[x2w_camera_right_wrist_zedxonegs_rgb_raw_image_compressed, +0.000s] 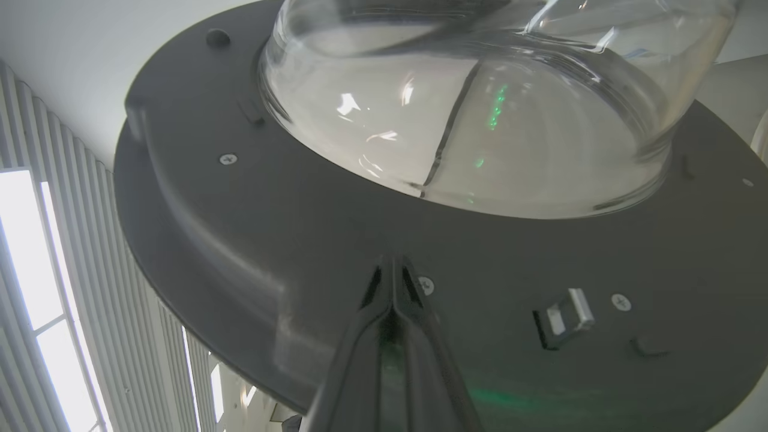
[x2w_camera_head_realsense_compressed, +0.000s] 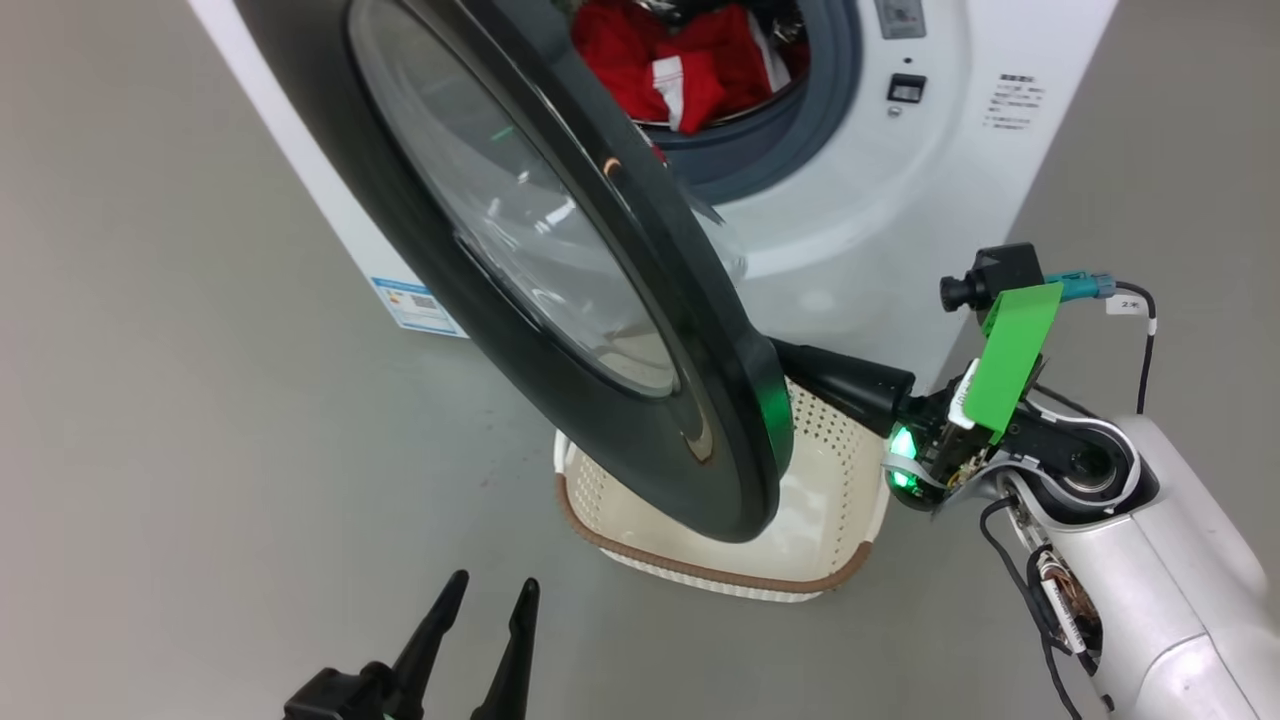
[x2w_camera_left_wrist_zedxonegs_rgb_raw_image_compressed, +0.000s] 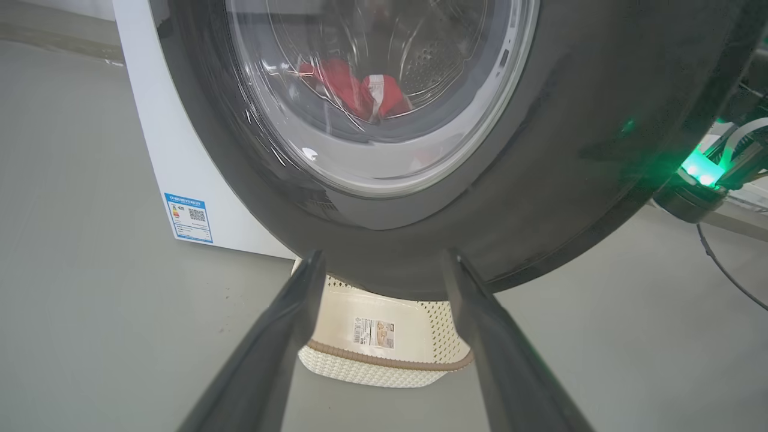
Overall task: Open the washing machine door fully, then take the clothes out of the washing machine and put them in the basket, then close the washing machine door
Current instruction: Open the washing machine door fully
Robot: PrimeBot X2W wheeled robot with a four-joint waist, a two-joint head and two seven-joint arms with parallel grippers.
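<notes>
The washing machine door point(x2w_camera_head_realsense_compressed: 720, 400) stands partly open, its black rim edge-on in the head view. Red clothes point(x2w_camera_head_realsense_compressed: 690, 60) with white stripes lie in the drum of the white washing machine point(x2w_camera_head_realsense_compressed: 900, 220). The cream basket point(x2w_camera_head_realsense_compressed: 840, 470) sits on the floor under the door. My right gripper point(x2w_camera_right_wrist_zedxonegs_rgb_raw_image_compressed: 393, 264) is shut, its tips against the door's dark inner face point(x2w_camera_right_wrist_zedxonegs_rgb_raw_image_compressed: 240, 210) below the glass bowl point(x2w_camera_right_wrist_zedxonegs_rgb_raw_image_compressed: 480, 120). My left gripper point(x2w_camera_left_wrist_zedxonegs_rgb_raw_image_compressed: 384, 258) is open and holds nothing, well clear of the door. Through the glass the clothes point(x2w_camera_left_wrist_zedxonegs_rgb_raw_image_compressed: 360, 90) show.
Grey floor point(x2w_camera_head_realsense_compressed: 200, 450) spreads to the left of the machine. A blue sticker point(x2w_camera_left_wrist_zedxonegs_rgb_raw_image_compressed: 189, 217) marks the machine's lower front. My right forearm point(x2w_camera_head_realsense_compressed: 1150, 560) with a green tag and cables fills the lower right. A metal latch point(x2w_camera_right_wrist_zedxonegs_rgb_raw_image_compressed: 564, 318) sits on the door's inner face.
</notes>
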